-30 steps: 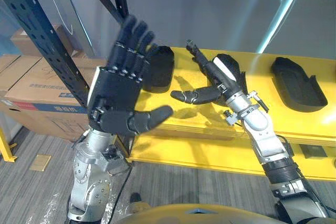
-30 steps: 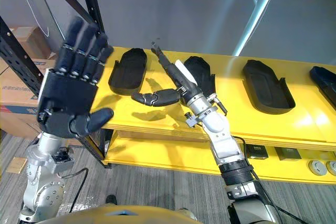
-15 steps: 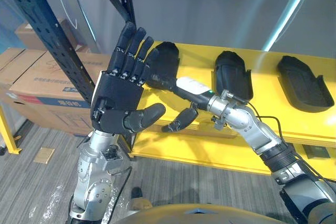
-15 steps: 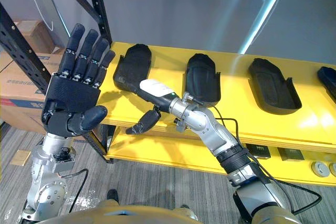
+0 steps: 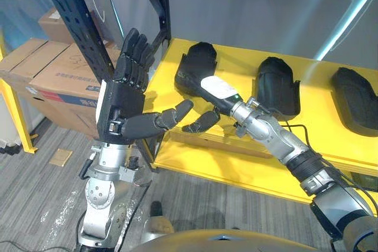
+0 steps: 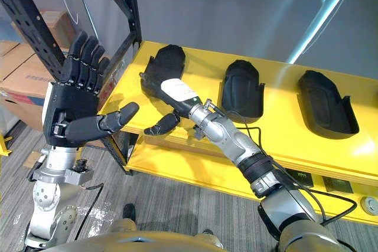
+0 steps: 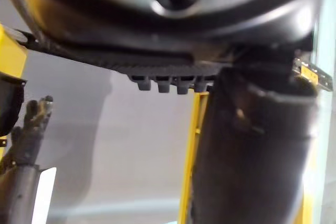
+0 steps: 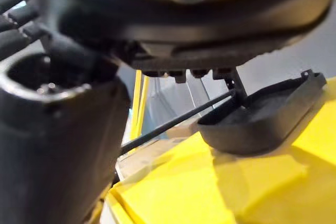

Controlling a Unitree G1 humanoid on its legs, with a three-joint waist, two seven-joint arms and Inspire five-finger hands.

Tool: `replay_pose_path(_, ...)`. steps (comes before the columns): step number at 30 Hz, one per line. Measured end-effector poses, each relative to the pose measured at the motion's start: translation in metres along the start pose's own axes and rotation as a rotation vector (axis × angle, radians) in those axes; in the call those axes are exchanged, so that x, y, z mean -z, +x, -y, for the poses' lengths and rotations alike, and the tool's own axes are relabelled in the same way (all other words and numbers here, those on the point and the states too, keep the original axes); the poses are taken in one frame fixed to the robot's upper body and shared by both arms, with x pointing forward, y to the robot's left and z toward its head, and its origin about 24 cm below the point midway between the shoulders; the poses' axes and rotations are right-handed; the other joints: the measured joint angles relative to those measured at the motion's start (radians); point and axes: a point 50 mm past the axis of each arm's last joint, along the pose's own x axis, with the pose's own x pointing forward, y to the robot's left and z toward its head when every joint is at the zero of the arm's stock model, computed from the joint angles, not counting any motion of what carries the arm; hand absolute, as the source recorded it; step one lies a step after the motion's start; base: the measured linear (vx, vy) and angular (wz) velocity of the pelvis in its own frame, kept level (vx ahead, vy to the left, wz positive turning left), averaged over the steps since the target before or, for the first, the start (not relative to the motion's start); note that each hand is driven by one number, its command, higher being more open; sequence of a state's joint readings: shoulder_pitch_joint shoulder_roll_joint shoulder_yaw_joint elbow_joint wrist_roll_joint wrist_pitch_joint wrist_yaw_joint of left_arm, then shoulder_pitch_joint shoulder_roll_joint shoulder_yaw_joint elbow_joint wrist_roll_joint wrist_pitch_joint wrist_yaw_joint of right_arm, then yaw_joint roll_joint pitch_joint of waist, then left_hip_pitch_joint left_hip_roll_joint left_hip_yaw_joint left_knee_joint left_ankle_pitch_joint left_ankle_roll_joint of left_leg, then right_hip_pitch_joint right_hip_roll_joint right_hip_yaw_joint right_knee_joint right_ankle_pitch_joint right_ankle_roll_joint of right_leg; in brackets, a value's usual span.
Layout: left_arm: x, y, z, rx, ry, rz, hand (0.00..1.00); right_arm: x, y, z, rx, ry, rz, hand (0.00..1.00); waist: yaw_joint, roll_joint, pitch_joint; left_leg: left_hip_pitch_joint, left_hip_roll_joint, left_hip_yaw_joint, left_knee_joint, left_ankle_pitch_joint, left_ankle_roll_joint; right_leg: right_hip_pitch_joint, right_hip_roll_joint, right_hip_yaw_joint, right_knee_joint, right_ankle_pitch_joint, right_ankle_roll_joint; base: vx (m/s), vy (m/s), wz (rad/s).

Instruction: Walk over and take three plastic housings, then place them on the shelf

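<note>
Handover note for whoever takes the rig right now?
Left robot hand: open, raised, empty.
Right robot hand: open, fingers stretched onto the leftmost housing, no grip yet.
Middle housing and right housing lie further along the yellow table.
Done: robot is at the table.
Left: pick up all three, place them on the shelf.

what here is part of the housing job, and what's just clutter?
Job:
- left black plastic housing, middle black plastic housing, right black plastic housing
- yellow shelf they lie on
- right hand, at the left housing
- left hand, raised and open

Lying about:
- brown cardboard boxes
- dark steel rack upright
- small tan scrap on the floor
</note>
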State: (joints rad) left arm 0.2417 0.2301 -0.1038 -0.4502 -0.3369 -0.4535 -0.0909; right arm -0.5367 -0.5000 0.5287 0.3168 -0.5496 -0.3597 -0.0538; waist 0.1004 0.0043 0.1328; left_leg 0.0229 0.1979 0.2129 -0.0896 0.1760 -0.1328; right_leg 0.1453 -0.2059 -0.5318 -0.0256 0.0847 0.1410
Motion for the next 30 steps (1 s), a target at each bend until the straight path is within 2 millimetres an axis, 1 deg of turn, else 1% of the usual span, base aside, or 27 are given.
replay_pose_path(3, 0.000, -0.001, 0.001, -0.006, 0.030, -0.006, 1.00, 0.000, 0.001, 0.000, 0.019, 0.003, 0.000, 1.00, 0.004, 0.001, 0.001, -0.001, 0.000, -0.003, 0.000, 0.003, 0.000, 0.000, 0.000, -0.003, 0.002, 0.000, 0.000, 0.00, 0.002, 0.01)
replay_pose_path(7, 0.001, -0.001, 0.001, -0.025, 0.023, -0.009, 1.00, 0.004, 0.004, -0.002, 0.011, 0.014, -0.023, 1.00, 0.004, 0.005, 0.003, -0.009, -0.001, -0.013, 0.000, 0.007, 0.001, -0.001, 0.000, -0.013, 0.003, 0.000, 0.000, -0.02, 0.006, 0.07)
replay_pose_path(10, 0.003, -0.003, 0.002, -0.034, 0.013, -0.021, 1.00, 0.010, 0.010, -0.001, -0.009, 0.002, -0.055, 1.00, 0.007, 0.016, 0.014, -0.012, -0.001, -0.019, 0.000, 0.012, 0.003, -0.001, 0.000, -0.016, 0.005, 0.001, -0.001, -0.03, 0.008, 0.05)
replay_pose_path(13, 0.007, -0.011, 0.004, -0.047, 0.001, -0.058, 1.00, 0.018, 0.014, -0.003, -0.054, -0.014, -0.097, 1.00, 0.014, 0.021, 0.016, -0.013, -0.002, -0.024, 0.000, 0.014, 0.003, 0.002, 0.000, -0.020, 0.005, 0.001, -0.001, -0.01, 0.007, 0.04)
replay_pose_path(17, 0.010, -0.012, 0.006, -0.041, -0.012, -0.071, 1.00, 0.026, 0.015, -0.007, -0.122, 0.014, -0.143, 1.00, 0.027, 0.021, 0.017, -0.014, -0.003, -0.027, 0.000, 0.014, 0.003, 0.005, -0.001, -0.026, 0.004, 0.001, -0.001, 0.00, 0.003, 0.02)
replay_pose_path(19, 0.011, -0.012, 0.006, -0.040, -0.012, -0.072, 1.00, 0.028, 0.018, -0.009, -0.199, 0.042, -0.165, 1.00, 0.029, 0.023, 0.017, -0.014, -0.004, -0.030, 0.000, 0.015, 0.003, 0.007, -0.001, -0.029, 0.003, 0.001, -0.001, -0.01, 0.005, 0.04)
replay_pose_path(25, 0.012, -0.012, 0.007, -0.031, -0.014, -0.085, 1.00, 0.028, 0.026, 0.000, -0.262, 0.072, -0.174, 1.00, 0.029, 0.023, 0.018, -0.014, -0.004, -0.033, 0.000, 0.015, 0.003, 0.010, -0.001, -0.032, 0.003, 0.001, -0.001, 0.00, 0.001, 0.01)
replay_pose_path(30, 0.013, -0.012, 0.007, -0.031, -0.017, -0.095, 1.00, 0.029, 0.028, 0.003, -0.287, 0.121, -0.182, 1.00, 0.027, 0.023, 0.017, -0.012, -0.004, -0.031, 0.000, 0.015, 0.003, 0.010, -0.001, -0.031, 0.003, 0.001, -0.001, 0.00, 0.000, 0.00)
